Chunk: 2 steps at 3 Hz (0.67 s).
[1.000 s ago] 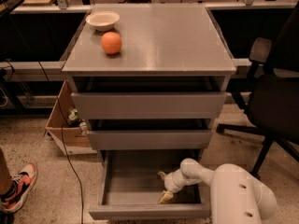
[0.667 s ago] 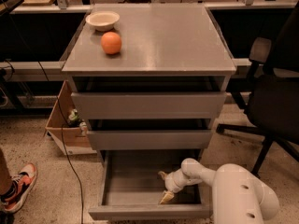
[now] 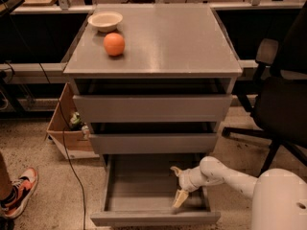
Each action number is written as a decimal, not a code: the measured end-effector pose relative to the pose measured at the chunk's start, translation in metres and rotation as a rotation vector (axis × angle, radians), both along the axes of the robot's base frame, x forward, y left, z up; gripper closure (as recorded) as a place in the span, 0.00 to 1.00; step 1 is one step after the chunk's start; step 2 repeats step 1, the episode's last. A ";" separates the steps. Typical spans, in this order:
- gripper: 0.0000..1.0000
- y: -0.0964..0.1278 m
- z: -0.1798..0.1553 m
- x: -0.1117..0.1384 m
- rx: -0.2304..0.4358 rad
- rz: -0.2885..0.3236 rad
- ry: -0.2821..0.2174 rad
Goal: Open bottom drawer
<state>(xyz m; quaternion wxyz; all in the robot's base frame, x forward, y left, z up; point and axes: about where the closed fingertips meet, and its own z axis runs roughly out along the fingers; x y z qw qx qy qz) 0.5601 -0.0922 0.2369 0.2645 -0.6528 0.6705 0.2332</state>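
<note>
The bottom drawer (image 3: 144, 218) of the grey cabinet is pulled out, and its shallow grey tray interior shows with nothing in it. My gripper (image 3: 177, 185) reaches in from the lower right on a white arm and sits inside the drawer near its right front corner. Its two tan fingers (image 3: 179, 198) are spread apart and hold nothing. One finger points down to the inside of the drawer front, the other points back into the tray. The middle drawer (image 3: 153, 143) and the top drawer (image 3: 152, 108) above stand slightly pulled out.
An orange (image 3: 114, 44) and a white bowl (image 3: 105, 20) sit on the cabinet top (image 3: 163, 47) at its back left. A black office chair (image 3: 283, 104) stands to the right. A cardboard box (image 3: 67, 133) and a cable lie left. A person's shoe (image 3: 19, 195) is at the lower left.
</note>
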 end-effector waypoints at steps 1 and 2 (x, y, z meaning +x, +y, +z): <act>0.00 0.000 0.000 0.000 0.000 0.000 0.000; 0.00 0.000 0.000 0.000 0.000 0.000 0.000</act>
